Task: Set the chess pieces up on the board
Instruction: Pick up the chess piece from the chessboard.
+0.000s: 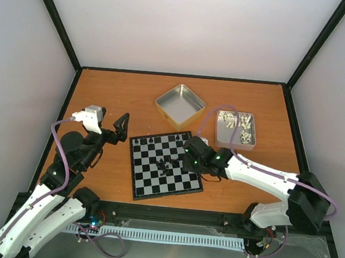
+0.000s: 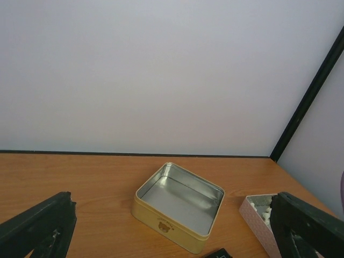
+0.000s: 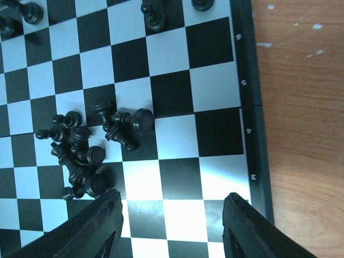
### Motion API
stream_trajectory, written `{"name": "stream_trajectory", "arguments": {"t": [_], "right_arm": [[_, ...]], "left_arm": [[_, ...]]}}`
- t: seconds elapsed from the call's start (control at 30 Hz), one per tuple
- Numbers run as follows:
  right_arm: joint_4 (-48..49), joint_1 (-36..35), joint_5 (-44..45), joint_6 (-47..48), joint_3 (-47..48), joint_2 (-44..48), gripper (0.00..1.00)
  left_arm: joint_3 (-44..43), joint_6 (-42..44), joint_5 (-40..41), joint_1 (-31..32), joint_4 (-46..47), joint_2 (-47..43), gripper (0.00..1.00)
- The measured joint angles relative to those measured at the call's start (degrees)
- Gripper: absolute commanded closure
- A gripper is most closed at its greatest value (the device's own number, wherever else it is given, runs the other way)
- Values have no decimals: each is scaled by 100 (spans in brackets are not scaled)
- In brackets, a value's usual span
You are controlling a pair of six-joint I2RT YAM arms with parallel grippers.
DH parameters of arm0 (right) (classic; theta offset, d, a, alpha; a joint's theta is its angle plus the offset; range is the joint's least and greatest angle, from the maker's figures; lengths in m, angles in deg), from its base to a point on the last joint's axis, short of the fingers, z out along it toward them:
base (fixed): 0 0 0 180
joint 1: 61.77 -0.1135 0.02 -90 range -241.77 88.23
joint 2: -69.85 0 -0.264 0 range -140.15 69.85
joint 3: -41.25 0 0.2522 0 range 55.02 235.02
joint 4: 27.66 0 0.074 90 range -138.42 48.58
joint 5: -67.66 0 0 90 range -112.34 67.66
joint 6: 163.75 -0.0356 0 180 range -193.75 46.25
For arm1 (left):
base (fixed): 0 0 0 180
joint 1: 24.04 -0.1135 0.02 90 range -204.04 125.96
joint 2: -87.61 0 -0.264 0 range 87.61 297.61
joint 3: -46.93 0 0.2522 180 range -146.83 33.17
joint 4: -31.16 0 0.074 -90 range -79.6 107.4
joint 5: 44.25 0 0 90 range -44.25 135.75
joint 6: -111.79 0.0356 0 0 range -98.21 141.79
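Shows a heap of black pieces (image 3: 88,153) toppled near the middle of the board (image 3: 177,94), just ahead of the right claw (image 3: 172,196) and off to one side of its gap. Puts the nearest piece close beside one finger (image 3: 105,217) — contact unclear. Leaves the squares between the two fingers bare. Shows a few more pieces standing upright on the far rows.

Sets the other finger (image 3: 244,223) over the squares next to the board's numbered rim, with bare table (image 3: 301,134) beyond. From above, places the board mid-table, an empty tin (image 1: 166,118) behind it and a second tin (image 1: 237,145) of pale pieces (image 1: 244,133) behind to the right, both near but apart from the board. Leaves open wood on every side of the board.

Holds the right claw half open, low over the board's right half, gripping nothing. Holds the left claw (image 1: 112,123) off the board's far left corner — spread wide and likewise empty, aimed toward the empty tin and the back wall.
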Motion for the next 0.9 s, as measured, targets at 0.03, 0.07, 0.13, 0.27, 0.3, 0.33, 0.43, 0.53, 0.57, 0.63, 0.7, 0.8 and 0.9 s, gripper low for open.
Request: {"name": "stream_trajectory", "arguments": {"t": [0.03,0.07,0.13,0.27,0.3,0.33,0.43,0.53,0.57,0.63,0.7,0.8,0.9], "right_arm": [[0,-24,-17,20,48,-118,52],[2,-50,-39,42,107,-249,54],[-4,-107,-90,90,236,-490,57],[2,-219,-151,201,562,-935,64],[-7,-240,-166,227,658,-1045,66],[-4,-258,-184,267,761,-1158,67],[4,-280,-262,376,1034,-1480,68],[31,-293,-339,470,1196,-1727,67],[28,-299,-374,507,1246,-1805,67],[11,-323,-435,619,1388,-1971,67],[-20,-382,-470,743,1617,-2166,67],[-31,-555,-490,953,2114,-2494,73],[-61,-721,-501,1099,2533,-2752,75]], "left_arm": [[9,-24,17,0,-17,13,0],[11,-46,35,0,-20,24,0],[11,-76,63,0,-20,24,0],[11,-109,83,0,-20,13,0],[11,-111,81,0,-20,9,0],[11,-114,81,0,-17,9,0],[11,-116,76,0,-20,9,0],[11,-116,70,0,-20,9,0],[13,-116,55,0,-20,9,0],[15,-114,39,0,-20,9,0],[17,-114,28,0,-20,9,0],[17,-118,61,0,-24,9,0],[17,-162,240,0,-109,-11,0]]}}
